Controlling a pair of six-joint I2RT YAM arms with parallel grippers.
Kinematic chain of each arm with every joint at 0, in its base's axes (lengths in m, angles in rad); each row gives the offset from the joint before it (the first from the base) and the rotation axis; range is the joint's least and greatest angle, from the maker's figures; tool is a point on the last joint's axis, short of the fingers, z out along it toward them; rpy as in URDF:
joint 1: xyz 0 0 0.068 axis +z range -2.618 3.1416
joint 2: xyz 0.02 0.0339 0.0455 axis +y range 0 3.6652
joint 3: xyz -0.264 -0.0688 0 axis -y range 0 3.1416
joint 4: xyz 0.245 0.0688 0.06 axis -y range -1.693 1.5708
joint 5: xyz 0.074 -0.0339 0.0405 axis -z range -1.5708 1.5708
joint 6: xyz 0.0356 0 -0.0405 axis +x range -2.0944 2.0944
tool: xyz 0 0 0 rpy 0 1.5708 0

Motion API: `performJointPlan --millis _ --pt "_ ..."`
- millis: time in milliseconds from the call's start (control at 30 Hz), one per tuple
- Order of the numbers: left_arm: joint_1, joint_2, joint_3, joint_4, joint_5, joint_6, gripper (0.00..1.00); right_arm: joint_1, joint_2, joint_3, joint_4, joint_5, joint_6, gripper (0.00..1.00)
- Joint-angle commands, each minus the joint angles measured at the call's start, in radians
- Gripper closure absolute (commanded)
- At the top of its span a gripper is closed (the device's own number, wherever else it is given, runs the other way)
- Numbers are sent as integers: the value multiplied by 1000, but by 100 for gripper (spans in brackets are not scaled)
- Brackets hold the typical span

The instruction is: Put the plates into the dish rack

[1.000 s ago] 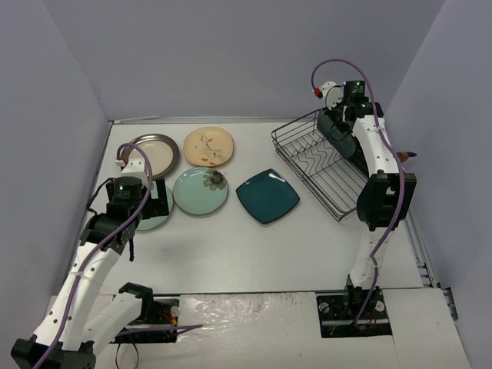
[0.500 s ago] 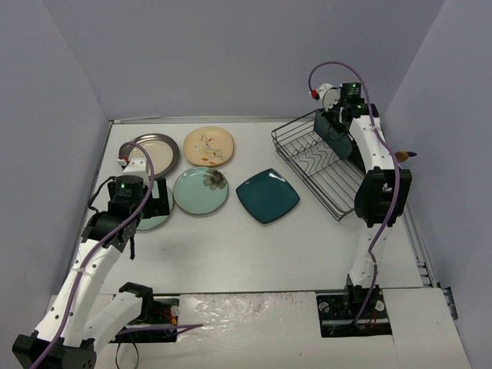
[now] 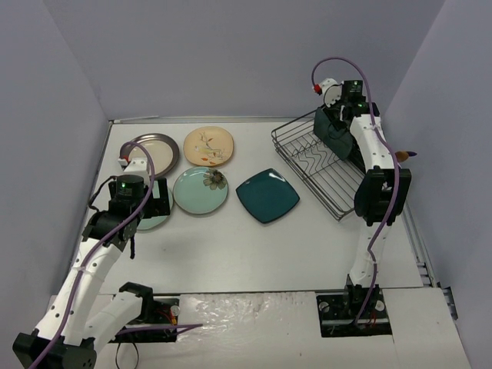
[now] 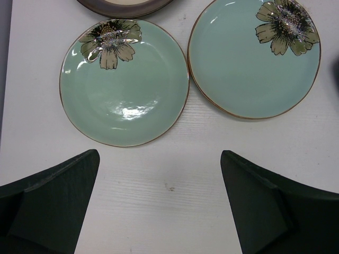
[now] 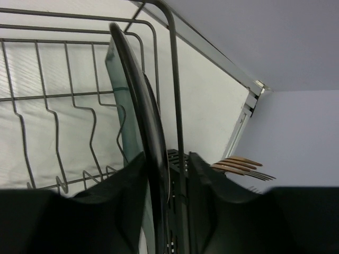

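The black wire dish rack [image 3: 311, 165] stands at the back right. A dark teal plate [image 3: 336, 132] stands on edge at its far end, seen edge-on [image 5: 135, 79] in the right wrist view. My right gripper [image 5: 167, 159] straddles that plate: the left finger touches it and a gap shows on the right finger's side, so it is open. My left gripper [image 4: 159, 159] hangs wide open over bare table, just short of two mint flower plates [image 4: 124, 84] [image 4: 249, 63]. A second teal square plate [image 3: 267, 195] lies flat mid-table.
A cream plate with a dark-grey rim [image 3: 157, 150] and a cream floral plate [image 3: 208, 146] lie at the back left. The black cutlery caddy [image 5: 177, 159] with forks [image 5: 243, 166] sits behind the standing plate. Grey walls enclose the table.
The right gripper's jaws have parted from the teal plate standing in the rack, and the wrist has shifted slightly. The left arm has not moved.
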Motion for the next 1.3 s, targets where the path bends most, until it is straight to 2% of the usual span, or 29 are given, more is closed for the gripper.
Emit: performJointPlan --millis 0,200,333,533,633,833,967,1100,1267 --pt "7 8 31 32 -1 12 3 -32 -14 54 59 45 30 60" --pt "7 9 33 28 -1 14 3 -32 -29 68 61 61 46 45" --pt "7 6 33 27 0 11 3 -32 -59 71 65 61 67 29" --pt "7 3 35 26 6 6 3 -29 -132 71 68 41 116 13" --pt "7 0 35 30 27 -4 3 -22 -200 70 70 35 177 6" --pt "7 10 49 52 110 -87 3 -17 -359 13 89 -32 404 0" --pt "0 34 35 106 242 -196 3 -16 -568 -191 214 -160 683 0" --pt "-39 78 -15 228 337 -346 3 -13 -834 -553 556 -256 1023 0" --pt "-152 175 -83 483 358 -529 3 -13 -1057 -969 896 -353 1299 0"
